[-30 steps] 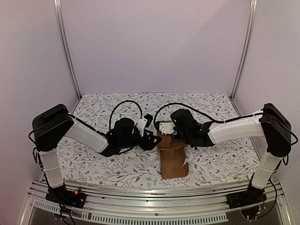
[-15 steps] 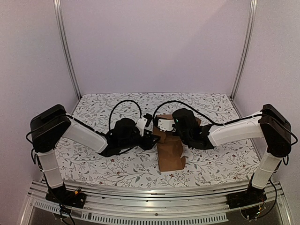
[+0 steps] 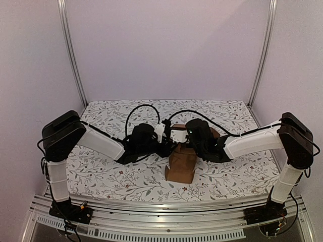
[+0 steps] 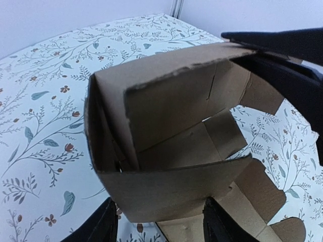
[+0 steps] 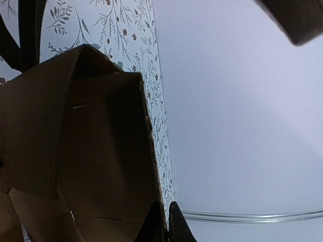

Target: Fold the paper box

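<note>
Right tool (image 5: 165,214) pinches 1 paper box (image 3: 180,164) wall, left tool (image 4: 160,214) gapes apart (walls half up); you likely press flaps inward next.

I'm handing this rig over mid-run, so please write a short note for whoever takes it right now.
Left gripper: jaws apart at the paper box's near wall, no clear grip.
Right gripper: shut on the edge of one box panel.
Box: in the middle of the floral table, between both arms.
Done: several walls raised into a rough open shell.
Left: loose flaps stick out from it; fold them in and close the box.
</note>
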